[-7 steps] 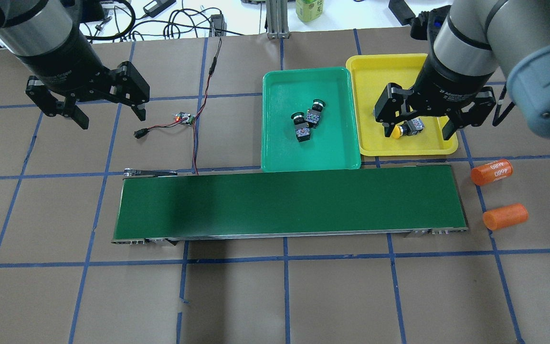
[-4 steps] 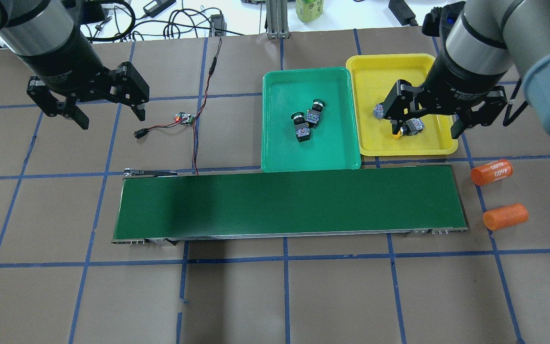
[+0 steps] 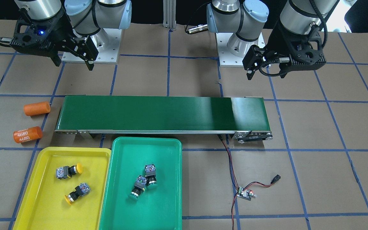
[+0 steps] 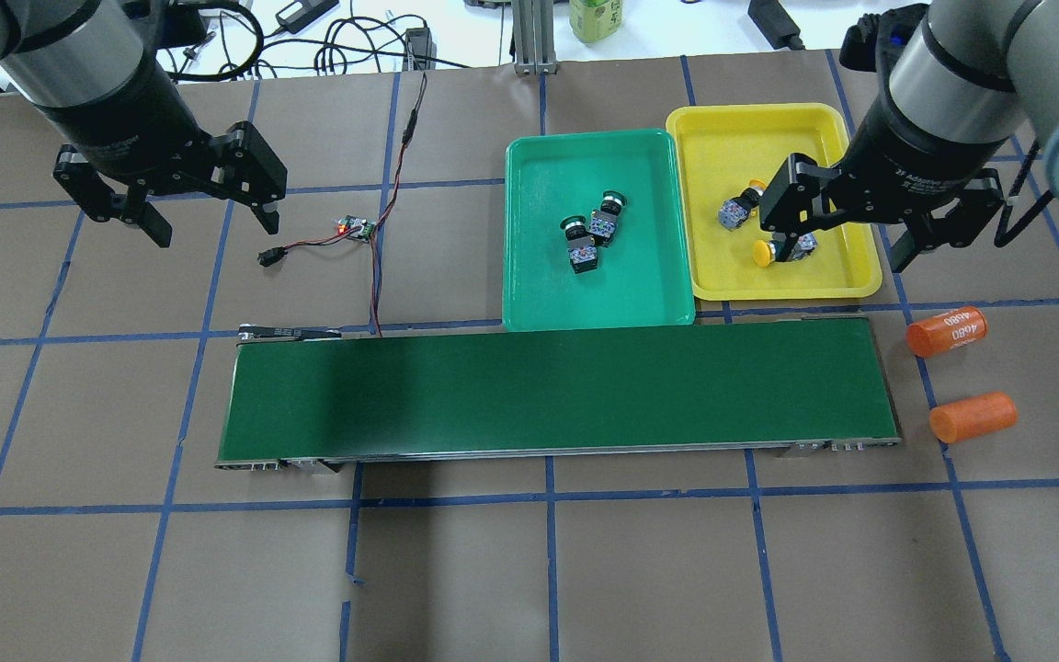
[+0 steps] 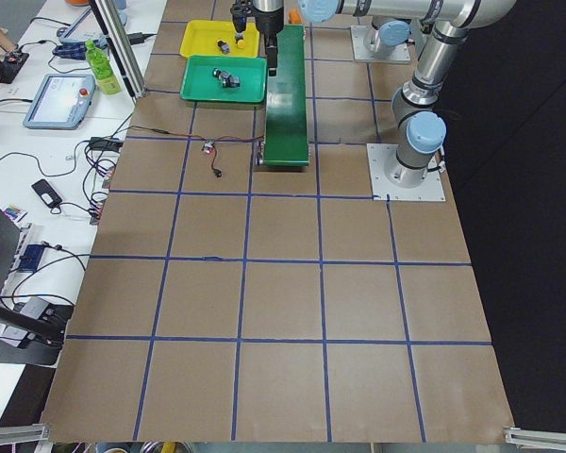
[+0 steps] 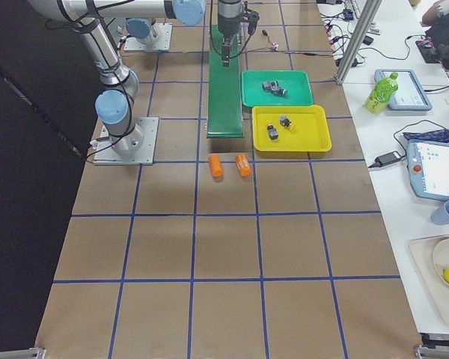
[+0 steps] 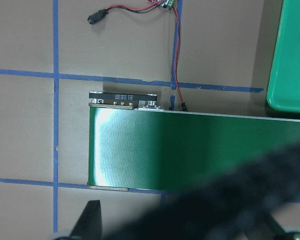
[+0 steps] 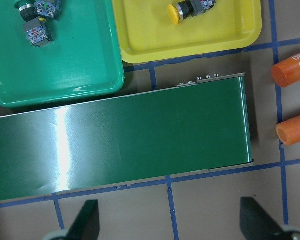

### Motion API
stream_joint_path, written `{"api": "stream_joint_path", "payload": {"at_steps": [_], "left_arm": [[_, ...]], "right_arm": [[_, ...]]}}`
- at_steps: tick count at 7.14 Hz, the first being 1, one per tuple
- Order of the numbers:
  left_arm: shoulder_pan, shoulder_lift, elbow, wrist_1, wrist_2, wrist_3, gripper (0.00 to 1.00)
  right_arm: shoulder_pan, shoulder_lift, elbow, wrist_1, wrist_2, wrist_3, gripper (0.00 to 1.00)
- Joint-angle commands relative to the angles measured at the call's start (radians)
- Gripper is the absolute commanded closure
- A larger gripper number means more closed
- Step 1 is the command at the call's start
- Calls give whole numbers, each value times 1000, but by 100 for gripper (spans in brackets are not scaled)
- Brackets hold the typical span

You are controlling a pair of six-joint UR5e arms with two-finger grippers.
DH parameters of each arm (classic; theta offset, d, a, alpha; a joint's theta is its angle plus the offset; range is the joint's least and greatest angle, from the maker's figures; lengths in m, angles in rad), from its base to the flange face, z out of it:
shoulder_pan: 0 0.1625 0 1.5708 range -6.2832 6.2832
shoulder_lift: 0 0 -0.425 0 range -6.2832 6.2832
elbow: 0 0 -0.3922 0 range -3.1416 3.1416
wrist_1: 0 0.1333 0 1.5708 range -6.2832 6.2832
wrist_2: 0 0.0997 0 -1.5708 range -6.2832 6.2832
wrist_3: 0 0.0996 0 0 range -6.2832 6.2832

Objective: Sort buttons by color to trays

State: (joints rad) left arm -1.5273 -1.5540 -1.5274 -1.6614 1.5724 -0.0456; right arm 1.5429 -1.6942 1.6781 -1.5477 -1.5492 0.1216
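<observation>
Status, front-facing view: right hand (image 3: 73, 62) wide, empty; yellow buttons (image 3: 70, 171) in yellow tray (image 3: 43, 207), green buttons (image 3: 150, 172) in green tray (image 3: 164, 207), ahead of it. Overhead view: left hand (image 4: 217, 230) wide, empty. Sorting judged complete; retire high, clear of rims.

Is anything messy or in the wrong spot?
Nothing is in the wrong spot. Both yellow buttons lie in the yellow tray, and both green buttons lie in the green tray. They are just tipped on their sides, the green two close together.
</observation>
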Motion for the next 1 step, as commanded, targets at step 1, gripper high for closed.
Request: {"api": "stream_joint_path", "payload": {"at_steps": [1], "left_arm": [[4, 3, 0, 0, 3, 9, 0]], "right_arm": [[0, -1, 8, -2, 1, 4, 0]]}}
